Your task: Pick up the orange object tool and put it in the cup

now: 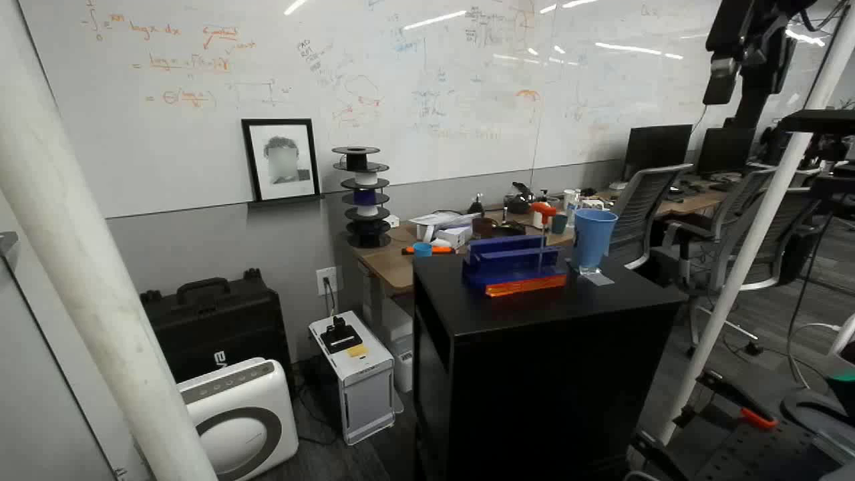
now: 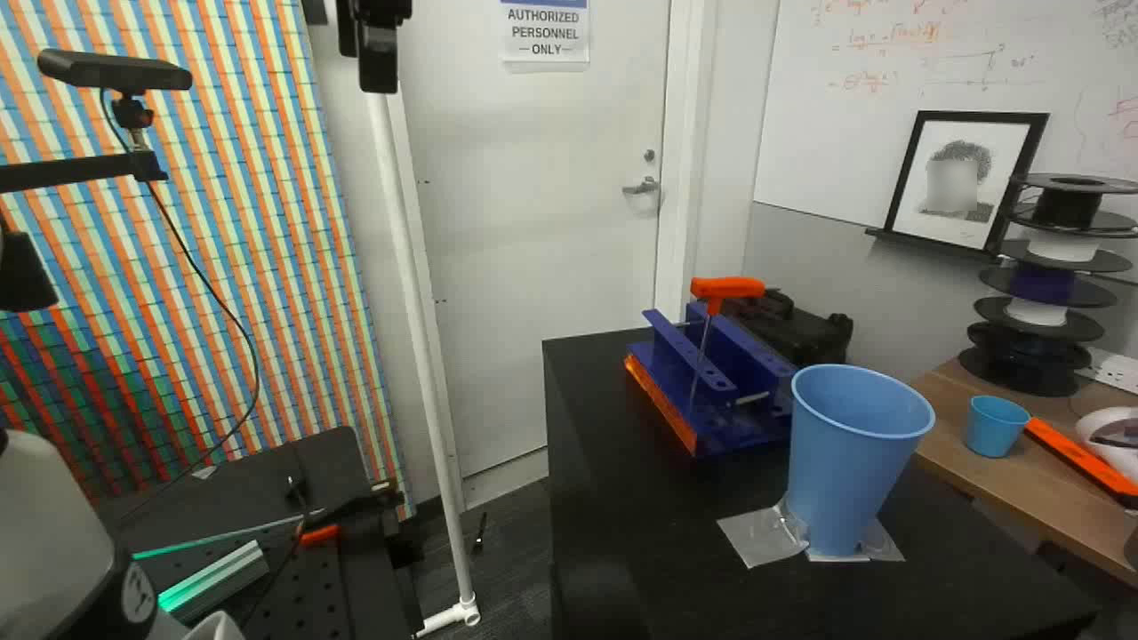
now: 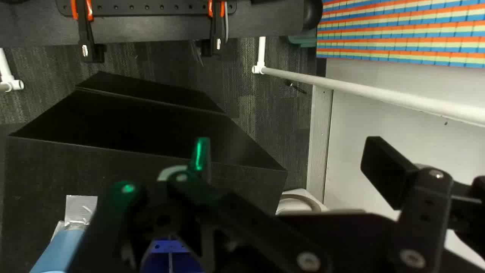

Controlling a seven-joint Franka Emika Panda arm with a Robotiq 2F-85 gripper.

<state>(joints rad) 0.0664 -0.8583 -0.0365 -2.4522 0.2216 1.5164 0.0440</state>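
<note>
The orange tool, a T-handle driver with a thin metal shaft, stands upright in the dark-blue box; its handle shows in both exterior views (image 1: 544, 212) (image 2: 727, 288). The dark-blue box (image 1: 487, 270) (image 2: 680, 344), with an orange front edge, sits on the black cabinet. The light-blue cup (image 1: 593, 240) (image 2: 849, 471) stands upright beside it, its base taped down; part of it shows in the wrist view (image 3: 62, 250). My gripper (image 3: 291, 163) is open and empty, high above and apart from these things; it also shows in an exterior view (image 2: 378, 64). The wrist view hides the orange handle.
The black cabinet top (image 1: 621, 304) carries the box and cup. A wooden desk (image 2: 942, 418) with a small blue cup (image 2: 996, 427) and stacked spools (image 2: 1040, 284) stands beside it. A white pole (image 2: 409, 293) rises near the cabinet. A white door (image 2: 533, 249) lies beyond.
</note>
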